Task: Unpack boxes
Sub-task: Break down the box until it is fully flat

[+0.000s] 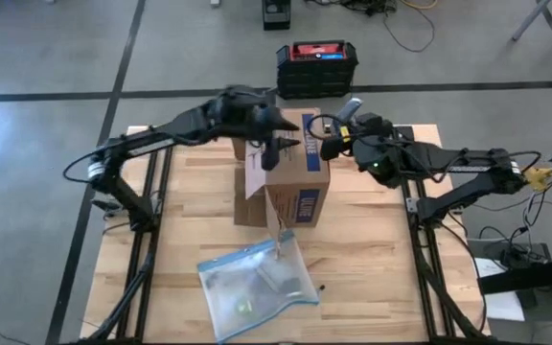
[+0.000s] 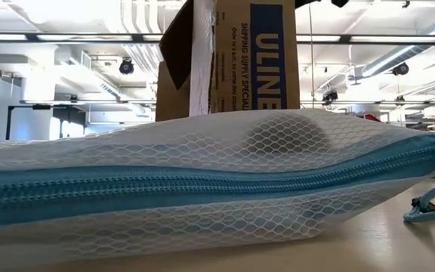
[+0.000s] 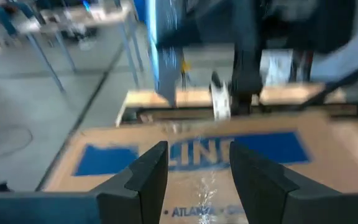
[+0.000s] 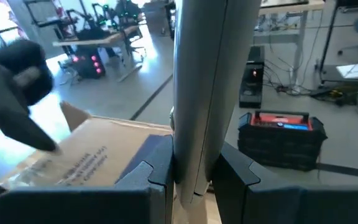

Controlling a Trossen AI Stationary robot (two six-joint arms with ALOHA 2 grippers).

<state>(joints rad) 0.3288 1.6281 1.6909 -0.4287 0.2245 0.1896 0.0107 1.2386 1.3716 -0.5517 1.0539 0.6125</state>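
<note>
Grey concrete floor surrounds my work area, crossed by dark lines, with desks and shelving far off in the wrist views. On it stands the wooden table, pale planks on a black frame. Near the table's middle, toward its far edge, I see the cardboard box standing upright, brown with a blue label on its near side and a flap hanging open on its left. From the low camera the box rises behind everything else, its blue lettering running vertically.

Nearer the front edge lies the zip pouch, clear with a blue rim, flat on the planks and apart from the box. It fills the low view as white mesh with a blue zipper running across.

Beyond the table's far edge sits a black crate with a red top, on the floor.

My left gripper hovers over the box's top at its left side; its fingers stand apart, with nothing between them, above the blue label. My right gripper is at the box's upper right; its fingers are clamped on a grey tool handle that stands upright between them.
</note>
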